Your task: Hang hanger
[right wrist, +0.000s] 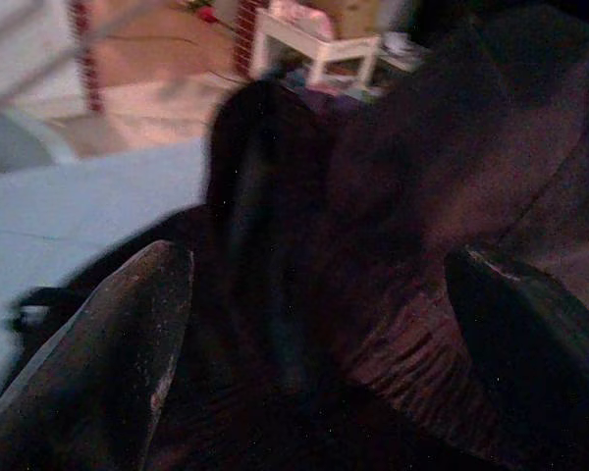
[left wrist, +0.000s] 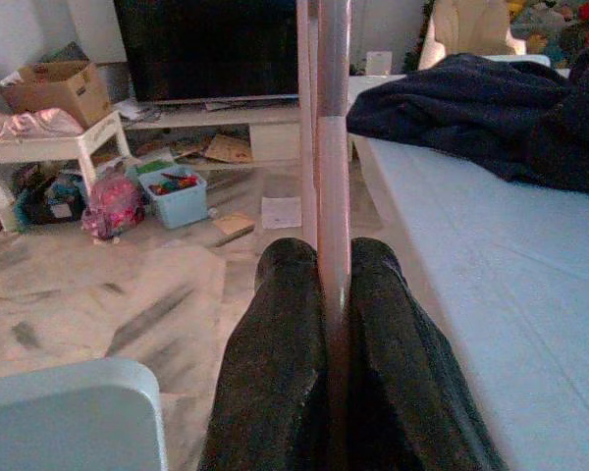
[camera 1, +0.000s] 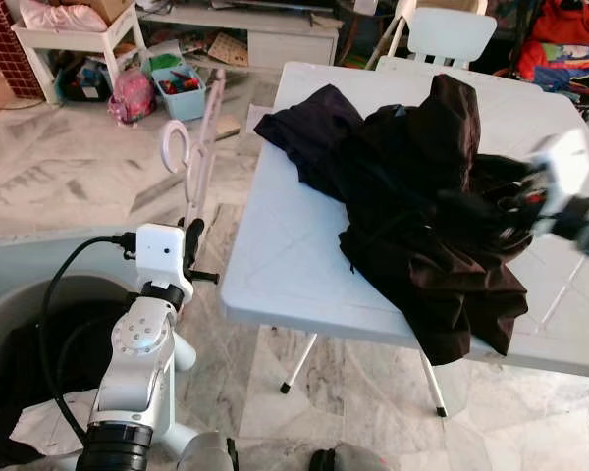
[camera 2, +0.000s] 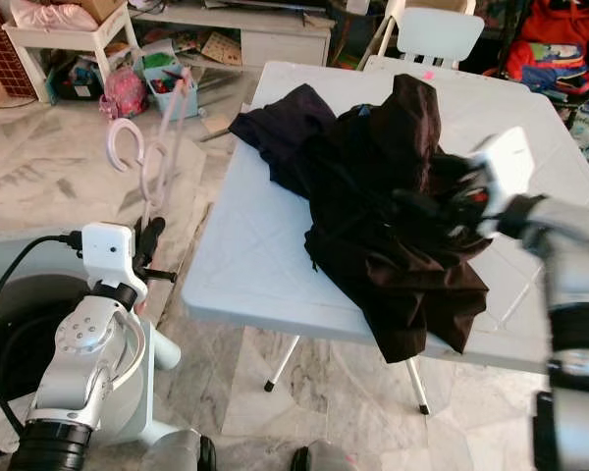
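Left gripper (left wrist: 334,294), clamped on the pink hanger (camera 1: 198,147), waits beside the table (camera 1: 275,265); right gripper (right wrist: 314,324), fingers apart, should pinch one garment (camera 1: 422,216) layer cleanly.

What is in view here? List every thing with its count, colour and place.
hanger: one, pink, held upright beside the table's left edge.
clothes: one heap, dark, on the table.
table: one, white, in front of the robot.
chair: one, white, behind the table.
toy bin: one, light blue, on the floor at the back left.
side table: one, white, back left.
left gripper: fingers shut on the hanger.
right gripper: fingers open over the clothes.
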Controlling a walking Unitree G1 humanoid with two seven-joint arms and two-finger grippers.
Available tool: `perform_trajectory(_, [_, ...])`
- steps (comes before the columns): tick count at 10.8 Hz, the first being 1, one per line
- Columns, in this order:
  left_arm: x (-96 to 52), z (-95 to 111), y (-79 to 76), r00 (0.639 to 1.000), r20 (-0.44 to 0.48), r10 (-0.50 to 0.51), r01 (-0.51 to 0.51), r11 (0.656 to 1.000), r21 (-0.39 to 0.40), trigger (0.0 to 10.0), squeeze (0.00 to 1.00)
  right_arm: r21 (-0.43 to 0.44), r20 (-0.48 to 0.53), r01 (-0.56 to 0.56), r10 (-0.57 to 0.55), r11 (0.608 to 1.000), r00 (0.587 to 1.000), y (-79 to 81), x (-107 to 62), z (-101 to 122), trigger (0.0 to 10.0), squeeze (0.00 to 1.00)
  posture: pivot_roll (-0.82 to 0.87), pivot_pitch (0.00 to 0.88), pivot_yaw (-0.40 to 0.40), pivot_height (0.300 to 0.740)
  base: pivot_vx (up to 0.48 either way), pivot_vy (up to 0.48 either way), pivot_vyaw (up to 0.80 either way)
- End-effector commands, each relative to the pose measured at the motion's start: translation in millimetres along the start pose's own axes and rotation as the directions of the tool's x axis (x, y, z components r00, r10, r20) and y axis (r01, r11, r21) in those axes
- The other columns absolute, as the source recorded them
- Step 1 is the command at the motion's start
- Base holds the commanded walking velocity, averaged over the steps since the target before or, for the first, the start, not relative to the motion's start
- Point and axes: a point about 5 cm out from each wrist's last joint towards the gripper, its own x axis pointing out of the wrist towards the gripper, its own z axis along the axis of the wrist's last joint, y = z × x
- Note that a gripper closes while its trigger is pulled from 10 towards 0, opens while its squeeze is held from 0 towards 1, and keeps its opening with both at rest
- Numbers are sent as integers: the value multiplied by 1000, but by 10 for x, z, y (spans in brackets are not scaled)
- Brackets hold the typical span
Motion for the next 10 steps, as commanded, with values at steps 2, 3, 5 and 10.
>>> perform_trajectory(2, [26,20,-44,1000,6,-26,26,1000,-17,10000,0,131,-41,-201,207,971,977,268,-42,-159,10000,1000,-6,37,-40,740,0,0,0])
perform_trajectory(3, [27,22,-65,999,6,-34,34,999,-19,10000,0,212,-86,-316,339,925,937,535,-26,-364,10000,1000,-6,37,-40,740,0,0,0])
perform_trajectory(5, [10,20,-60,999,1,-47,47,999,-14,10000,0,338,-114,-386,445,858,888,887,45,-679,10000,1000,11,37,-36,740,0,0,0])
perform_trajectory(10, [-13,19,-63,999,-3,-53,53,998,-15,10000,0,290,-315,-272,360,917,878,1228,350,-1142,10000,1000,20,45,-38,740,0,0,0])
